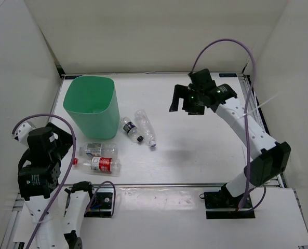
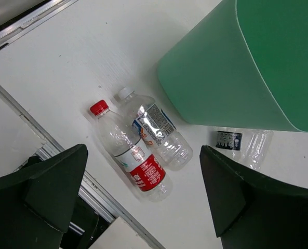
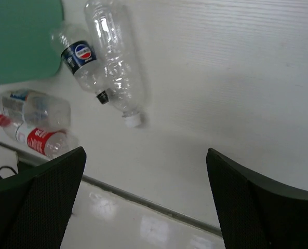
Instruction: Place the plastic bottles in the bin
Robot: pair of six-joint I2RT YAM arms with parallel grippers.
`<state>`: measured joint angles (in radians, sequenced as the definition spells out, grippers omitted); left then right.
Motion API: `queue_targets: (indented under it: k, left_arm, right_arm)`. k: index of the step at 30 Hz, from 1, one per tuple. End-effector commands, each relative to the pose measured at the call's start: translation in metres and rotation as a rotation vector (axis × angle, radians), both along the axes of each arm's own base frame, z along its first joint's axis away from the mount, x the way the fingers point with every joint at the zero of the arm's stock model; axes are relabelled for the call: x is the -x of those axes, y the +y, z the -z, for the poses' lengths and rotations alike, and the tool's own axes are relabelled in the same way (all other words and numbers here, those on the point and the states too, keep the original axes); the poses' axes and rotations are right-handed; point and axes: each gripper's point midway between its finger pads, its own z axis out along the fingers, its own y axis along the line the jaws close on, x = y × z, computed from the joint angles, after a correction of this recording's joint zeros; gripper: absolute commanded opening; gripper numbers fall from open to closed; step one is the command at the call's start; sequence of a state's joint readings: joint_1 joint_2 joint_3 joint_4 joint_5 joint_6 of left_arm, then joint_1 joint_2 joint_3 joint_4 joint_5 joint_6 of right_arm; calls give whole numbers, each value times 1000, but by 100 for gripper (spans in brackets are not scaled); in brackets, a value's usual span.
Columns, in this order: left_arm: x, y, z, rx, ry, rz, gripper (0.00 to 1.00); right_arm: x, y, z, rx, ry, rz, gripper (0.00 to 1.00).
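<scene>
Top external view: the mint-green bin (image 1: 99, 122) stands upright at 10 o'clock on the bench (image 1: 195, 155), mouth open, and none of the four plastic bottles is in it yet. All lie on their sides just outside it. The pale-labelled bottle (image 1: 97, 150) and the red-labelled bottle (image 1: 99, 164) lie side by side at 6 o'clock from the bin. The dark-labelled bottle (image 1: 131, 129) and the plain bottle (image 1: 145, 126) lie at 4 o'clock from it. The left end effector (image 1: 60, 142) hangs at 8 o'clock, near the first pair. The right end effector (image 1: 187, 104) hovers at 1 o'clock, well apart from any bottle, under a looping purple cable (image 1: 231, 44).

Left wrist view: the fingers stand wide with nothing between them. The red-labelled and pale-labelled bottles appear to touch along their lengths, so closing on one would probably nudge the other. The bin wall rises at 1 o'clock, crowding the far side.

Right wrist view: the fingers are again wide and empty. The dark-labelled and plain bottles lie against each other at 11 o'clock, with a corner of the bin just beyond. Lying flat, either could roll if clipped.
</scene>
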<state>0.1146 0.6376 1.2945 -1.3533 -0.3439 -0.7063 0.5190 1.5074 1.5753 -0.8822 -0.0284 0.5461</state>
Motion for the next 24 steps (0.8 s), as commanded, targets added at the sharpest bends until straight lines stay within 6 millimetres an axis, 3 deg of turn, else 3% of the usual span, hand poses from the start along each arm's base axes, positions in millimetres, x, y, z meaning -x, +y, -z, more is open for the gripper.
queue_targets:
  k: [1, 2, 4, 5, 6, 9, 12, 13, 24]
  left_arm:
    - [12, 9, 16, -33, 115, -37, 100]
    - [10, 10, 16, -29, 119, -52, 100]
    - [10, 10, 16, -22, 114, -59, 100]
    - [10, 10, 16, -22, 114, -59, 100]
    - [10, 10, 16, -22, 114, -59, 100]
    - [9, 6, 21, -12, 130, -32, 100]
    - [8, 1, 29, 3, 153, -2, 100]
    - [9, -2, 32, 17, 153, 13, 100]
    - [8, -15, 58, 75, 223, 65, 100]
  right_arm:
    - [-6, 44, -13, -64, -73, -262, 100]
    - [-10, 55, 2, -62, -12, -301, 100]
    - [-10, 57, 15, -27, 93, -315, 100]
    - [-11, 70, 31, -34, 156, -354, 100]
    - [-14, 79, 28, -36, 137, -376, 100]
    - [-29, 99, 47, -16, 101, -399, 100]
    - [-41, 112, 74, 6, 136, -415, 100]
    - [-43, 113, 91, 24, 177, -414, 100]
    - [-33, 161, 152, -34, 288, -502, 100]
